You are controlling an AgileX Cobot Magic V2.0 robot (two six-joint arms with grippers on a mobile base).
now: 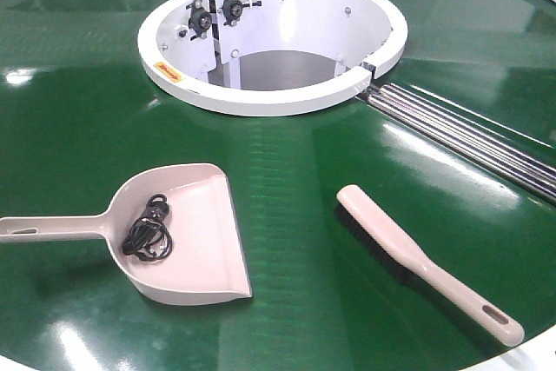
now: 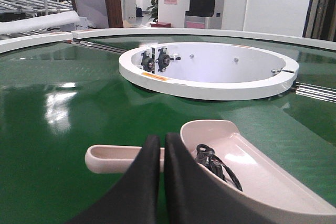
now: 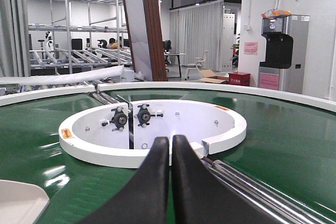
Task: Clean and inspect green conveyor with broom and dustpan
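The green conveyor [image 1: 287, 154] carries two things — dustpan [image 1: 187, 236] and broom [image 1: 417, 260].

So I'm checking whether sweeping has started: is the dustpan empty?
Not empty. The dustpan lies flat on the green conveyor with a tangled black cord inside, near the handle end.

Neither arm appears in the exterior front-facing view. In the left wrist view, the left black two-fingered end effector [image 2: 161, 153] shows its fingers pressed together, tips meeting with only a thin seam between them, nothing held. The right black two-fingered end effector [image 3: 170, 148] looks the same, fingers closed together, apparently holding nothing, though their lower parts are cropped.
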